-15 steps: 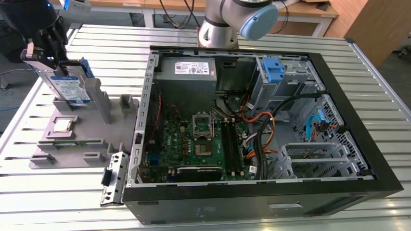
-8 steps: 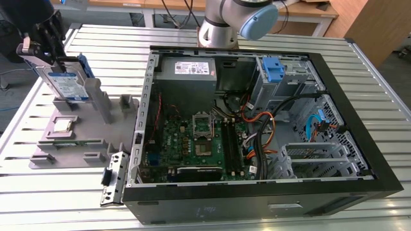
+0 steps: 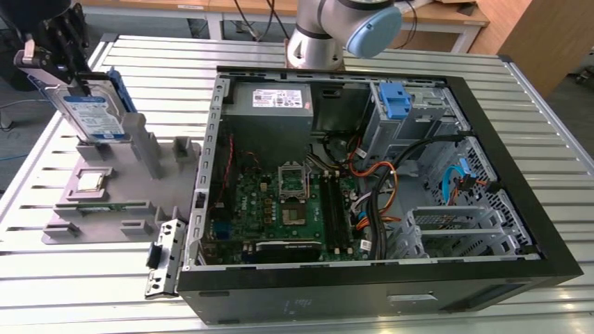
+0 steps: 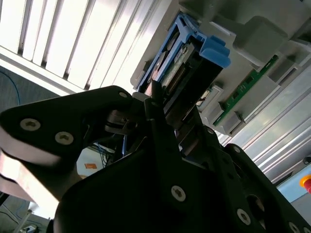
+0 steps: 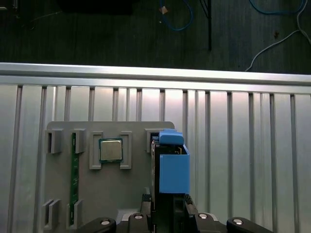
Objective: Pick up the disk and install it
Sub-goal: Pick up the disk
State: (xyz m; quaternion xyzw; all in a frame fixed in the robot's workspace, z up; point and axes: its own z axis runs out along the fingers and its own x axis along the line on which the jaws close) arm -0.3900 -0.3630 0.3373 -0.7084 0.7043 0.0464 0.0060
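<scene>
Pick-up step. The gripper (image 3: 67,78) is clamped on the upper edge of the disk (image 3: 93,115), which stands upright in the grey holder (image 3: 139,153) on the tabletop (image 3: 55,292), beside the open computer case (image 3: 371,296). Freeing it likely calls for a straight lift, clear of the slot.

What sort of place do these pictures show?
Probably a robotics lab: a robot arm, a slatted metal table, an opened computer case and a grey fixture holding the disk.

Disk (image 3: 93,115) upright on a holder (image 3: 111,212) on the table (image 3: 74,292), at the exterior view's left of the computer case (image 3: 307,299).
</scene>
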